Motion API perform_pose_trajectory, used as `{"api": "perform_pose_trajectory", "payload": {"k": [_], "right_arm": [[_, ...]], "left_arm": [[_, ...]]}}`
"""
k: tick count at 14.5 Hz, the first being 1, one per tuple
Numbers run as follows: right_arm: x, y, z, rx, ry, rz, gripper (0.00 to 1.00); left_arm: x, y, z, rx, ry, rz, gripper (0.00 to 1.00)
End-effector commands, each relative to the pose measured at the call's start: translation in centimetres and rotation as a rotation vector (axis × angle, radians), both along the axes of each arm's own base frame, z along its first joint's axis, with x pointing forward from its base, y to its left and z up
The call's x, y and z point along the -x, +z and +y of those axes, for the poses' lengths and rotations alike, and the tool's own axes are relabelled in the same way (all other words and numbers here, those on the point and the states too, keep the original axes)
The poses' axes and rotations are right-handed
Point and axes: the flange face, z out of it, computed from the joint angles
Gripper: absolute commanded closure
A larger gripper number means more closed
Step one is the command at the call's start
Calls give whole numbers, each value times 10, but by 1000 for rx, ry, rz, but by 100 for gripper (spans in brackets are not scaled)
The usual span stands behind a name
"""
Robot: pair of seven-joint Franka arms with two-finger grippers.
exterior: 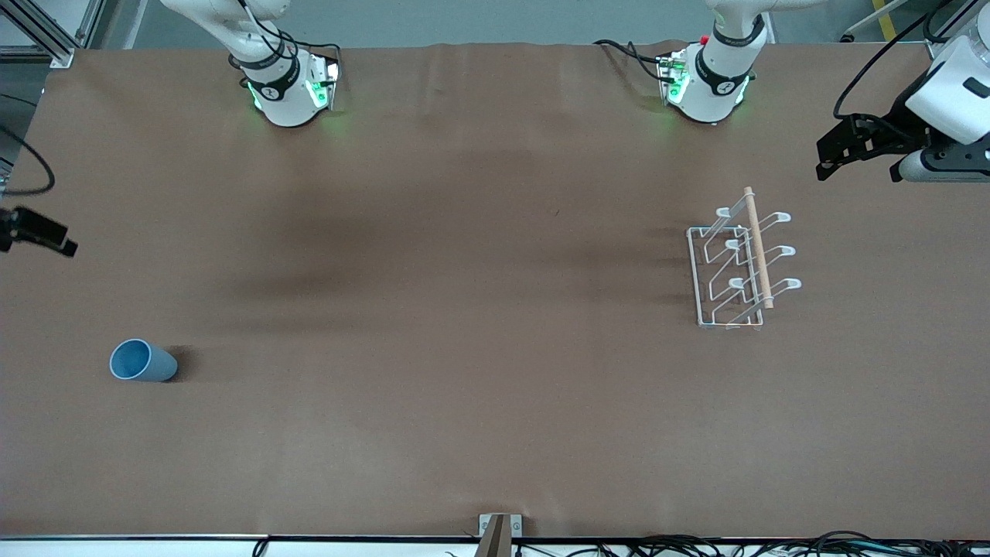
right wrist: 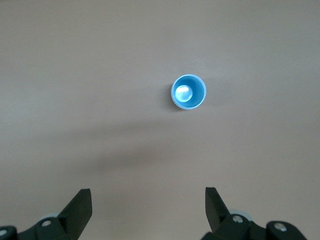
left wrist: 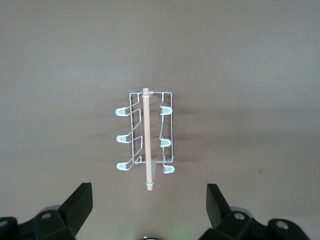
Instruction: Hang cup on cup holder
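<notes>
A long table [exterior: 479, 402] covered in brown paper, seen from high above, with two white robot arms based along its top edge.

A small light-blue cup [exterior: 142, 361] stands upright on the table, mouth open to the ceiling, toward the right arm's end and nearer the front camera than either base. In the right wrist view the cup [right wrist: 188, 92] is seen straight down into its hollow, with a pale glint on its inner floor.

The cup holder [exterior: 739, 267] — a white wire rack with loop-tipped prongs and a light wooden dowel [exterior: 758, 247] along its top — stands on the table toward the left arm's end, well apart from the cup. In the left wrist view the rack [left wrist: 145, 142] shows three prongs on each side of the dowel, all of them bare.

The left gripper [exterior: 839, 151] hangs in the air over the table's edge at the left arm's end, near the rack; its black fingers [left wrist: 80, 205] are spread wide with nothing between them. The right gripper [exterior: 39, 230] hangs over the table's edge at the right arm's end; its fingers [right wrist: 80, 207] are likewise spread wide and hold nothing — the cup sits untouched on the table.
</notes>
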Motion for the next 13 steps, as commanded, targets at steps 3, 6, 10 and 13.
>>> {"api": "perform_pose_trajectory", "payload": {"k": [3,6,10,13], "right_arm": [[-36,-113,-67,-3,7,33,0],[-48,-191,-95,-6,6,66,0],[-62,-258,-104,6,-1,44,0],[-65,-291,-105,7,-1,46,2]], "left_arm": [[-7,2,1,20,-10,0,0],[-7,2,1,20,-11,1,0],[-7,2,0,19,-14,1,0],[-7,2,1,19,-11,1,0]]}}
